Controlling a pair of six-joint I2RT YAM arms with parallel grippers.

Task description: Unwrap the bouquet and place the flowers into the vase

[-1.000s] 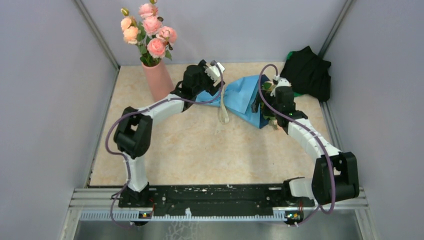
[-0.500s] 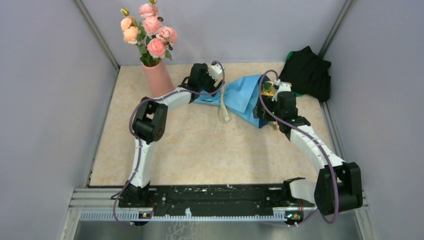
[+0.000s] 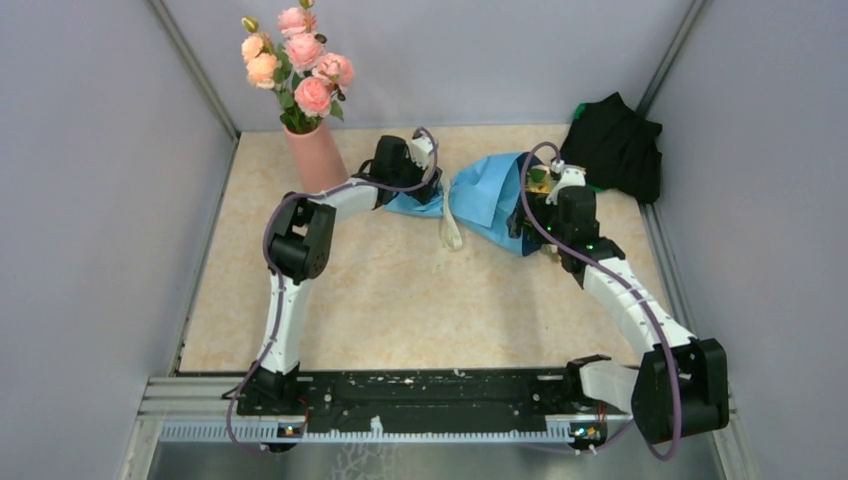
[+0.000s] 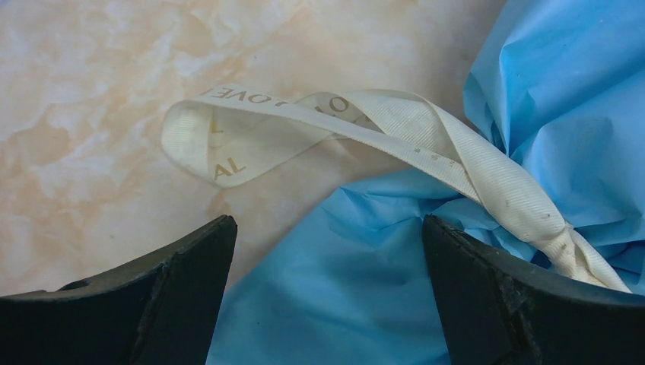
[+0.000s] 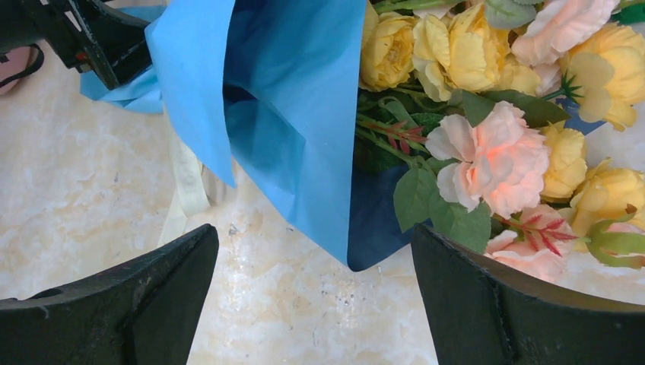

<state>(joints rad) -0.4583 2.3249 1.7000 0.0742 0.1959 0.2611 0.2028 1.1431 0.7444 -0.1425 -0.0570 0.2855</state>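
The bouquet (image 3: 488, 195) lies on the table, a blue paper cone (image 5: 304, 114) with yellow and peach-pink flowers (image 5: 487, 152) at its wide end. Its cream ribbon (image 4: 380, 125) is still knotted round the narrow end, one loop trailing on the table. My left gripper (image 4: 327, 228) is open, its fingers (image 4: 175, 296) straddling the blue paper just below the knot. My right gripper (image 5: 316, 236) is open over the lower corner of the paper, with the blooms beside its right finger (image 5: 487, 304). The salmon-pink vase (image 3: 316, 165) stands at the back left, left of my left gripper (image 3: 412, 180).
Larger pink roses (image 3: 300, 60) fill the vase. A black cloth heap (image 3: 615, 145) lies in the back right corner, close behind my right gripper (image 3: 530, 215). Grey walls enclose the table on three sides.
The left arm has come down, its elbow swinging right, and its gripper has settled lower over the bouquet's narrow end. The right arm has barely moved. Both grippers stay open.
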